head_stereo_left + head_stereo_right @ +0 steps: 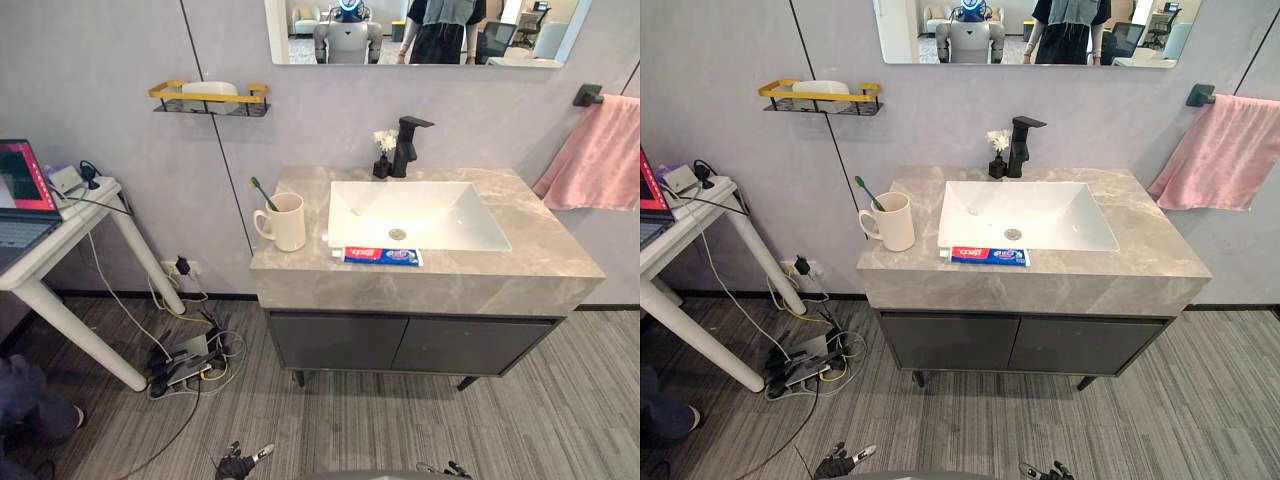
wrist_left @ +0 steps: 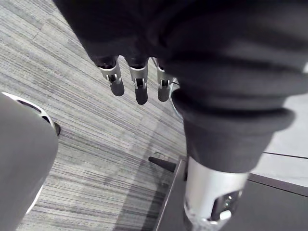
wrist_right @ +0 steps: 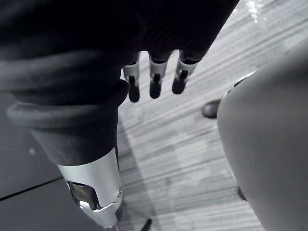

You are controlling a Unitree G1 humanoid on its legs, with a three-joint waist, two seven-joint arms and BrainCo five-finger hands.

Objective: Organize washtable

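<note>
The stone washtable (image 1: 545, 255) holds a white sink (image 1: 440, 228) with a black faucet (image 1: 407, 145) and a small flower vase (image 1: 383, 158) behind it. Left of the sink stands a cream mug (image 1: 288, 224) with a green toothbrush (image 1: 263, 193) in it. A blue and red toothpaste tube (image 1: 383, 256) lies flat along the sink's front rim. My left hand (image 2: 137, 84) and right hand (image 3: 154, 79) hang low over the floor in front of the cabinet, fingers relaxed and holding nothing. Their fingertips also appear at the lower edge of the head views, left hand (image 1: 238, 465) and right hand (image 1: 448, 468).
A pink towel (image 1: 600, 155) hangs from a wall hook at the right. A yellow wall shelf (image 1: 210, 98) carries a white soap dish. A white table (image 1: 60, 240) with a laptop (image 1: 20, 195) stands at the left, and cables and a power strip (image 1: 185, 365) lie beneath it. The mirror shows a person standing behind.
</note>
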